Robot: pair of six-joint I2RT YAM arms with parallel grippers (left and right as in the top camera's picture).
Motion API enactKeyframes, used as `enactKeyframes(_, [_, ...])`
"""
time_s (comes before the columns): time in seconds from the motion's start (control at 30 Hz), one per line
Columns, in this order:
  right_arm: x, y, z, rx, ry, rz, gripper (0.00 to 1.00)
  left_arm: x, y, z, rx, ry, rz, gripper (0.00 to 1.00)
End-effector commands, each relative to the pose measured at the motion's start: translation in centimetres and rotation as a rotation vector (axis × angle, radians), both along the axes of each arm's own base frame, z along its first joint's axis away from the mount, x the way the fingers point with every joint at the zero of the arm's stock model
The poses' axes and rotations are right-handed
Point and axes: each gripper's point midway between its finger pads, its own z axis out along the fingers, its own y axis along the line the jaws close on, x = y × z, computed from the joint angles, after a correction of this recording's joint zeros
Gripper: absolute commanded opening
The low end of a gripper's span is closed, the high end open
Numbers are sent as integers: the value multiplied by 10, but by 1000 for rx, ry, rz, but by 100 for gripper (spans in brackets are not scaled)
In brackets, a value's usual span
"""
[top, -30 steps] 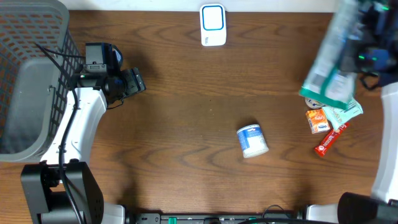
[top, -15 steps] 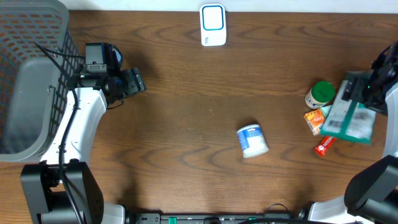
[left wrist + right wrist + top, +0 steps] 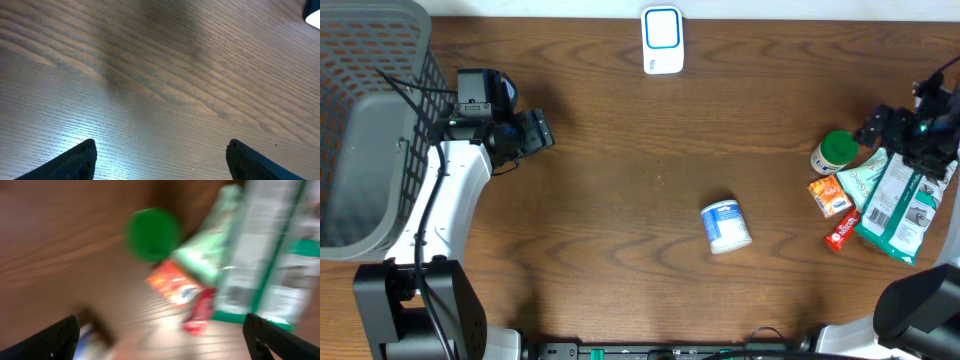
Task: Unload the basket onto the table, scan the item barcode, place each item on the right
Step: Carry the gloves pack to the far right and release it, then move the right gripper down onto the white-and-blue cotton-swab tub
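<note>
A: Item location?

B: The green-and-white pouch point(image 3: 900, 208) lies flat on the table point(image 3: 620, 190) at the far right, well apart from the scanner point(image 3: 662, 40) at the top edge. A pale green sachet point(image 3: 865, 180) lies against its left side. An orange packet point(image 3: 830, 194), a red bar point(image 3: 847, 228) and a green-lidded jar point(image 3: 835, 150) are clustered just beside it.

A: What does only the overhead view show?

B: The scanner, the whole of a white-and-blue tub point(image 3: 725, 226) on its side mid-table, and the basket point(image 3: 380, 60) at the left. The right wrist view is blurred and shows only the cluster, the pouch and part of the tub; print on the pouch is unreadable there.

A: Right arm?

B: The right gripper point(image 3: 908, 138) is over the pouch's upper end, pointing down. In the wrist view its fingertips point(image 3: 55, 340) sit at opposite lower corners, spread wide, nothing between them.

A: Left arm?

B: It is folded beside the basket, and the left gripper point(image 3: 535, 130) points toward mid-table. Its wrist view shows only bare wood between widely parted fingertips point(image 3: 75, 160), gripping nothing.
</note>
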Motion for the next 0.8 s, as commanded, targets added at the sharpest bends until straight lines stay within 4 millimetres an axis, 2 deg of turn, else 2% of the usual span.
enactKeyframes(0.0, [-1,38,19,210,-58,58,99,5,1,8,1,-21,1,82])
enactKeyframes(0.2, [-22,76,6,252,58,166,99,5,1,8,1,-21,1,82])
enactKeyframes(0.3, [-32,106,-3,260,107,280,93,5,1,8,1,-21,1,83])
enactKeyframes(0.33, [-35,116,-7,261,128,313,92,5,1,8,1,-22,1,99])
enactKeyframes(0.37, [-40,125,-11,252,151,344,91,7,1,9,0,-31,1,98])
enactKeyframes(0.63, [-83,195,-62,195,339,547,80,10,1,11,1,-48,1,98])
enactKeyframes(0.7, [-88,206,-76,158,355,568,80,10,1,11,1,-48,1,98])
enactKeyframes(0.77, [-90,207,-93,56,377,535,80,10,1,11,1,-49,1,98])
